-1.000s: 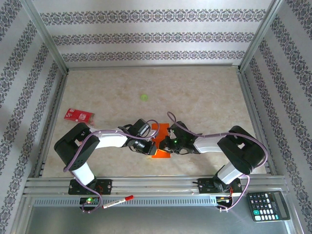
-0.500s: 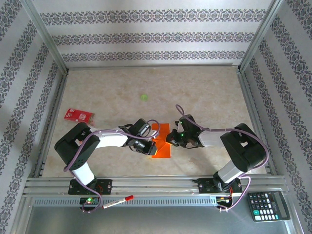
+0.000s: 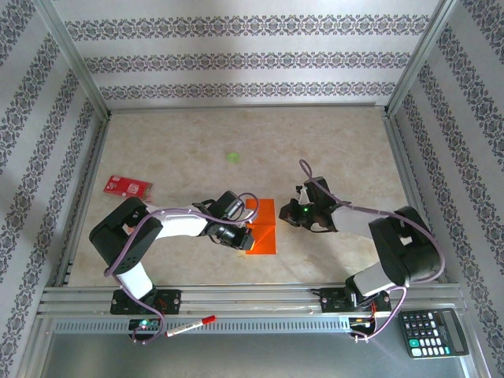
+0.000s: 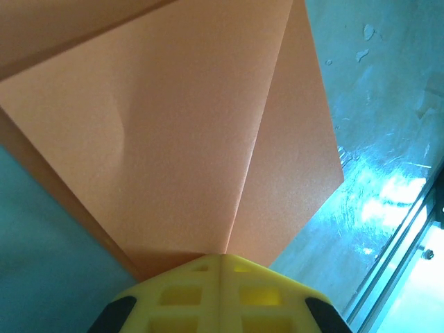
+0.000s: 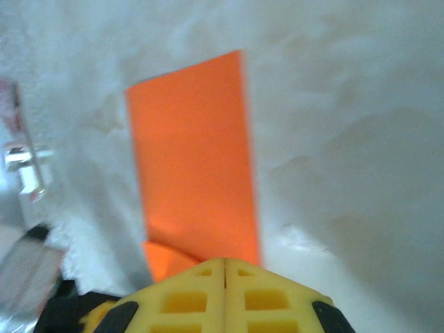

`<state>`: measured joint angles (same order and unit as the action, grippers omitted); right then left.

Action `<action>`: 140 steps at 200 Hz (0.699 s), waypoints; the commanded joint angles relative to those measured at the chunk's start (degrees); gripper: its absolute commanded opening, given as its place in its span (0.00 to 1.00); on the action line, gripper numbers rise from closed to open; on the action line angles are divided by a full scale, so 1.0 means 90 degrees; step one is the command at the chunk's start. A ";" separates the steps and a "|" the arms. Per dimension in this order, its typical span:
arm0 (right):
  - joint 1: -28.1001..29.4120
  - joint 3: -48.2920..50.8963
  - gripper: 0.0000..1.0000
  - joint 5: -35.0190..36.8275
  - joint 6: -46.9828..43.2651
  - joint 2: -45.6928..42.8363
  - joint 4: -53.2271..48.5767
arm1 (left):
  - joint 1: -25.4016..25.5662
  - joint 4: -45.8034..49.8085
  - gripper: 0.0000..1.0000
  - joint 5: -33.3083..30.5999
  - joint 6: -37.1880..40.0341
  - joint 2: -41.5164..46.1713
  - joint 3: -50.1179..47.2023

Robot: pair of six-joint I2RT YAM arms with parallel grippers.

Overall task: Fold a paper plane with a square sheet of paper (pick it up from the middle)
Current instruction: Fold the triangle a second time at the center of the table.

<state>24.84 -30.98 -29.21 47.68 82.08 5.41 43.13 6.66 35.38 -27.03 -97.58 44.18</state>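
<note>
The square sheet of paper (image 4: 187, 132) is matt, finely grained; the table (image 3: 331, 142) beneath gleams smooth and glossy.

Setting: robot lab test cell | Evidence: marble-look tabletop (image 3: 331, 142) enclosed by aluminium frame (image 3: 72, 67) and wallpapered panels (image 3: 236, 59) | robot arms (image 3: 177, 223) bolted to rail (image 3: 252, 298) | calculator (image 3: 431, 331) placed alongside

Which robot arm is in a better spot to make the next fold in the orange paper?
Probably the left. Its yellow fingers are shut and resting right on the folded sheet of thin bright orange paper, while the right arm's fingers sit beside it, off the paper.
</note>
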 commanded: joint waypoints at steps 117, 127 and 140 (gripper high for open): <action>0.0877 0.0006 0.00 0.0238 0.0226 0.1052 0.0582 | 0.0041 0.0980 0.00 -0.0765 0.0120 -0.0358 -0.0151; 0.0861 0.0092 0.00 0.0238 0.0227 0.1064 0.0599 | 0.0039 0.1015 0.00 -0.0749 0.0122 -0.0327 -0.0103; 0.0863 0.0186 0.00 0.0228 0.0247 0.1047 0.0610 | 0.0041 0.1044 0.00 -0.0737 0.0115 -0.0293 -0.0025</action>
<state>33.23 -30.65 -28.49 50.89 90.26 10.57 43.13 7.29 35.31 -27.03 -97.62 44.66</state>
